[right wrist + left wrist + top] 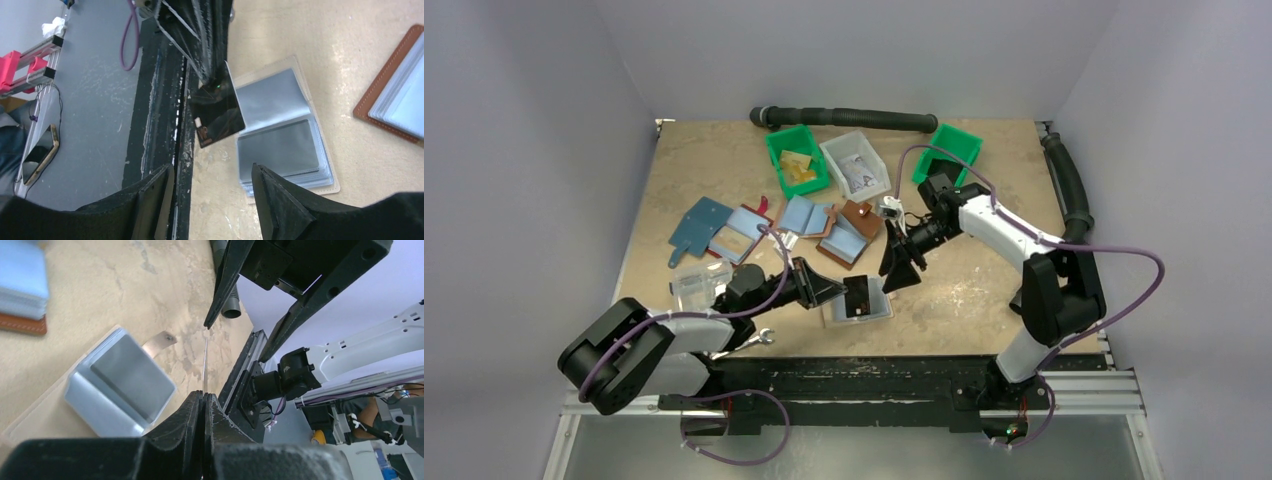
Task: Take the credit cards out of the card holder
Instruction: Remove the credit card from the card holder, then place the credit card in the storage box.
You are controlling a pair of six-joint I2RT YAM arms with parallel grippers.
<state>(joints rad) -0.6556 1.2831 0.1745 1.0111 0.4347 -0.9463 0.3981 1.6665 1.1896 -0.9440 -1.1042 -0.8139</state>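
The card holder [871, 310] lies open near the table's front edge, its clear sleeves showing in the right wrist view [285, 135] and the left wrist view [100, 405]. A grey card [277, 148] sits in one sleeve. My left gripper [829, 292] is shut on a dark credit card [217, 112] and holds it just above the holder's left side. That card shows edge-on in the left wrist view [205, 365]. My right gripper [902, 265] is open and empty, hovering just right of the holder, facing the held card. I cannot pick out a light blue card.
Brown wallets with blue lining [844, 235] and blue flaps [699, 225] lie behind the holder. Green bins [796, 160], a clear tub [856, 165] and a black hose [854, 118] stand at the back. A clear plastic box [699, 285] sits by the left arm.
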